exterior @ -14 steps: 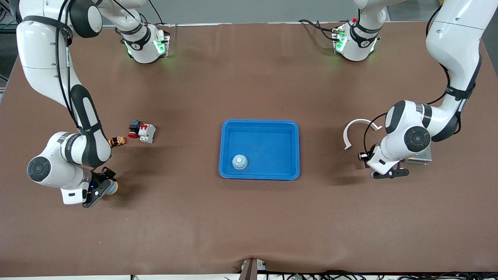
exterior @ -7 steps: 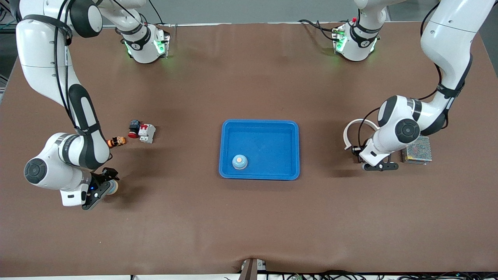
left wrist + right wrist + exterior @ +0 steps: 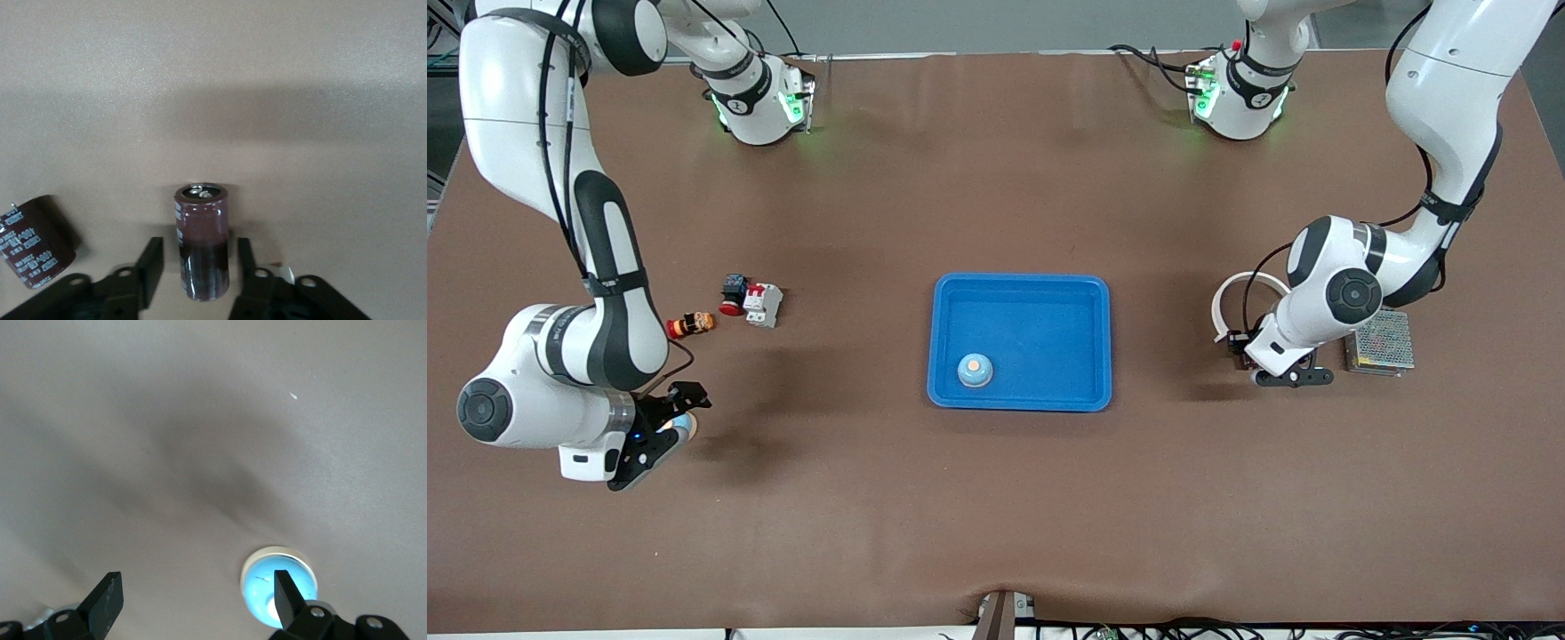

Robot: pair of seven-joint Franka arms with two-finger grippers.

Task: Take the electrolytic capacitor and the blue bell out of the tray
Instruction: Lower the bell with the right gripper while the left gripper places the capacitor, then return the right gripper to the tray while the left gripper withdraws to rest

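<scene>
A dark brown capacitor lies on its side on the table between the open fingers of my left gripper, with a gap on each side. A second capacitor lies tilted beside it. In the front view the left gripper is low over the table near the left arm's end and hides both. A blue bell with a white rim sits on the table under my right gripper. In the right wrist view the bell lies by one fingertip of the open right gripper. Another blue bell sits in the blue tray.
A white curved strip and a metal mesh box lie beside the left gripper. A red and white breaker, a red button switch and a small orange part lie farther from the front camera than the right gripper.
My left gripper has moved toward the white strip and come down with the capacitor, and is opening to let it go. My right arm has swung slightly toward its end of the table, the gripper staying over the bell.
</scene>
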